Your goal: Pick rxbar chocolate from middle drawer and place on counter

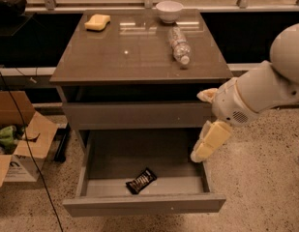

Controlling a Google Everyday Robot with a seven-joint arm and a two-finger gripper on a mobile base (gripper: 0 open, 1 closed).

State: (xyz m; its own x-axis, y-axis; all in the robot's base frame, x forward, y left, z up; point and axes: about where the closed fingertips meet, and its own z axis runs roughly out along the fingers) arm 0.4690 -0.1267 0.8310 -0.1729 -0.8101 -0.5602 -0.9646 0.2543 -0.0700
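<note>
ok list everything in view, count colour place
glossy grey-brown counter: one, grey-brown, cabinet top
rectangular yellow sponge: one, yellow, counter back-left
round white bowl: one, white, counter back
clear plastic water bottle: one, clear, lying counter right
flat upper drawer front: one, grey-brown, under counter
shallow middle drawer: one, grey-brown, pulled open
black-wrapped rxbar chocolate: one, black, inside middle drawer
cardboard box: one, brown, floor left
gripper: one, cream, on white arm, at drawer's right side

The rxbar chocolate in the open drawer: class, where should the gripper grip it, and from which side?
Probably across its narrow width at mid-length, coming from above: the rxbar chocolate lies flat and diagonal on the floor of the middle drawer, whose walls block sideways approaches. The gripper hangs over the drawer's right side.
</note>
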